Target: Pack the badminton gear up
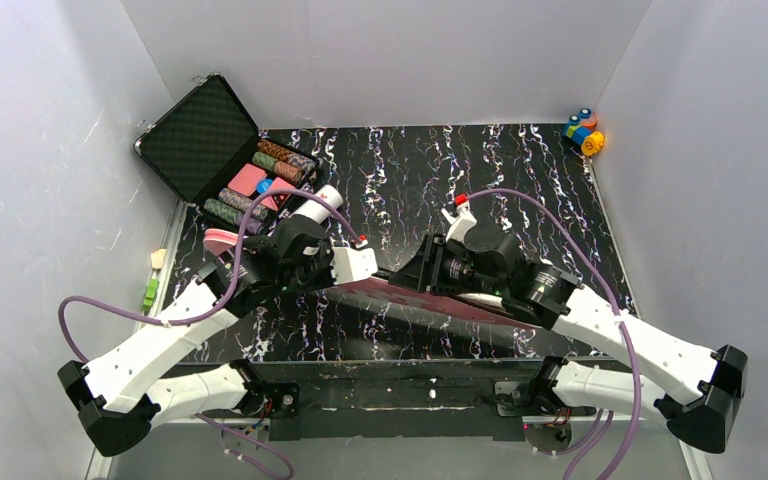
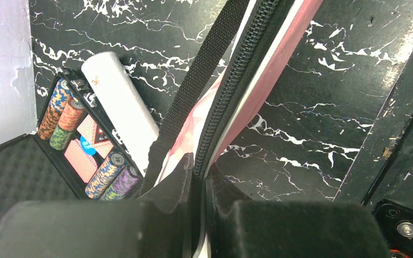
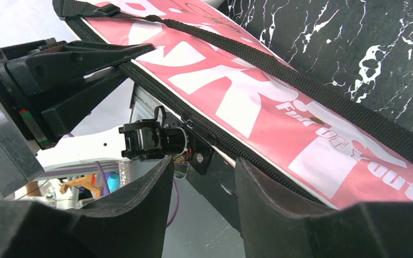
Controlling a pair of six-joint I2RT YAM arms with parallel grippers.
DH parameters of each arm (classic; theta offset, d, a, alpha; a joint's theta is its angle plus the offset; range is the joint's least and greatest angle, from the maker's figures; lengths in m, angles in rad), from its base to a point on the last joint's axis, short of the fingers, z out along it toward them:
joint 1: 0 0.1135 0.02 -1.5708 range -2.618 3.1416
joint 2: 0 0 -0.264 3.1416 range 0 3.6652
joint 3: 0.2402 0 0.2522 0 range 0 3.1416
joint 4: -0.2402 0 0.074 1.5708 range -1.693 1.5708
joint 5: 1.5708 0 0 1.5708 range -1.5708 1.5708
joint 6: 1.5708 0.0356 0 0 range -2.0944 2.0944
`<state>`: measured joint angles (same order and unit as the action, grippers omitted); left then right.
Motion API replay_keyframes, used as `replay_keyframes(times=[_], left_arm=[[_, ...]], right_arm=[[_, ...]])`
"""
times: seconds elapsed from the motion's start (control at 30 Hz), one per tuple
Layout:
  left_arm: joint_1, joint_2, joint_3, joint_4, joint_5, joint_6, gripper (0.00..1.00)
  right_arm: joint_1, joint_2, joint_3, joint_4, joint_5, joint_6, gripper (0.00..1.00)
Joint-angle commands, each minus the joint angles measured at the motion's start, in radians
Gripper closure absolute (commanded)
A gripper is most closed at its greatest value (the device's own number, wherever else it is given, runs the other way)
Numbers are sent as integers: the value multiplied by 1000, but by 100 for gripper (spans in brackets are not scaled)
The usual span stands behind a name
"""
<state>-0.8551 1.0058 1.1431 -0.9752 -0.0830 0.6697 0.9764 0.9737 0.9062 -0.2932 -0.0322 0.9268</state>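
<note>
White-lettered pink bag [image 3: 236, 91], zipper edge [image 2: 236, 80] tight inside left gripper [image 2: 198, 169]; right gripper [image 3: 203, 166] agape.

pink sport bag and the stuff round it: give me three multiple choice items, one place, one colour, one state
1. The long white cardboard tube lies: A in the far right corner; B beside the open black chip case; C at the near edge.
2. The pink racket-shaped bag has lettering in: A yellow; B green; C white.
3. The left gripper is: A shut on the bag's zipper edge; B open; C shut on the tube.
Answers: B, the tube lies along the case; C, white letters on pink; A, it pinches the zipper.
</note>
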Motion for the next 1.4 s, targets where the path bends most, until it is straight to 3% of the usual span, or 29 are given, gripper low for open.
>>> replay_keyframes(times=[0.0, 0.47, 1.1, 1.37], left_arm=[[-7, -47, 19, 100, 12, -26, 100], [-10, -47, 22, 101, 19, -22, 100], [-10, -52, 4, 103, 23, -19, 100], [-10, -51, 10, 102, 20, -18, 100]], right_arm=[[-36, 14, -20, 116, -103, 44, 46], [-79, 59, -50, 204, -177, 97, 54], [-92, 4, -111, 283, -159, 132, 62], [-94, 39, -115, 325, -187, 144, 74]])
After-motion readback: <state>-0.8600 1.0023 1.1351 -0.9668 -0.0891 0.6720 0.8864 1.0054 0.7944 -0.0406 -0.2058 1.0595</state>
